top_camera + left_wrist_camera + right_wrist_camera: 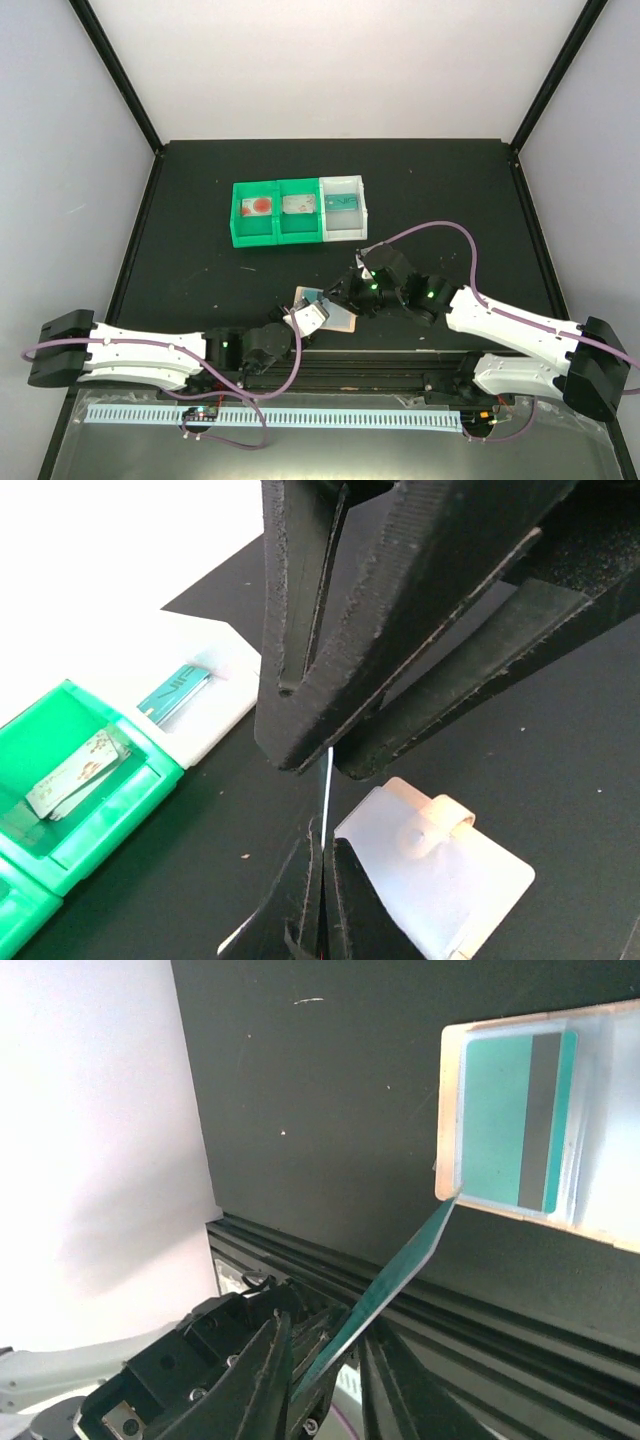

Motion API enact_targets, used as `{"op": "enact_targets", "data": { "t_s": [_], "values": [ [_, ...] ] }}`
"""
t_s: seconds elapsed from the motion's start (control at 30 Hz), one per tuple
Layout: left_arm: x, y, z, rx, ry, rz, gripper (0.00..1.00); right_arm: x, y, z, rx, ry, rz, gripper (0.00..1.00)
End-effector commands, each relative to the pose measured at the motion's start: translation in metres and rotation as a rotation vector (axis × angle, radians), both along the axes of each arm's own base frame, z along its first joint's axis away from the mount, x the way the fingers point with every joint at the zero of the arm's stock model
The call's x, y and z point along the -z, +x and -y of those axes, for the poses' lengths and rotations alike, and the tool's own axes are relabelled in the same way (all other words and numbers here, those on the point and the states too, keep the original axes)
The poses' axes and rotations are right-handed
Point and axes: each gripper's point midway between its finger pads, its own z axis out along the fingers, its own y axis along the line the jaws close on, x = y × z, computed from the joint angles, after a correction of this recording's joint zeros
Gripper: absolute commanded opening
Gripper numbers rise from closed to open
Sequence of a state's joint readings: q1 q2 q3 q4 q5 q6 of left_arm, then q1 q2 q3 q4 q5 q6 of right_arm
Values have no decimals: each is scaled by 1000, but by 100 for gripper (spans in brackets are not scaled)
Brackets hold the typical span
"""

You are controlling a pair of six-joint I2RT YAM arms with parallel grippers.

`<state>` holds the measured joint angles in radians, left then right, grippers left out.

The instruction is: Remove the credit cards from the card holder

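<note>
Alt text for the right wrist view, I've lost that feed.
A teal credit card slants up from between the right hand's fingers, its tip in midair in front of a corner of the tan card holder on the black table. A second teal card with a grey stripe sits inside the holder's clear pocket.

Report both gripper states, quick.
Left gripper: closed on a teal credit card.
Right gripper: straddling that same card; not gripping it yet.
</note>
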<state>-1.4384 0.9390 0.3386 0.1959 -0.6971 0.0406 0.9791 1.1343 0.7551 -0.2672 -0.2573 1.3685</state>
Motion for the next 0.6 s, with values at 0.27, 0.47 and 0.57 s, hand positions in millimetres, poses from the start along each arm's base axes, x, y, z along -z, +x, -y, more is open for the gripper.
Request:
{"op": "enact_targets", "data": {
  "t_s": [0.27, 0.47, 0.57],
  "values": [
    [-29, 10, -5, -102, -71, 30, 8, -5, 7, -2, -47, 17, 130, 1],
    [-31, 12, -15, -144, -137, -6, 49, 4, 13, 10, -37, -34, 227, 1],
    [-30, 14, -21, -152, -187, -65, 57, 8, 15, 18, -31, -53, 275, 1]
  ]
}}
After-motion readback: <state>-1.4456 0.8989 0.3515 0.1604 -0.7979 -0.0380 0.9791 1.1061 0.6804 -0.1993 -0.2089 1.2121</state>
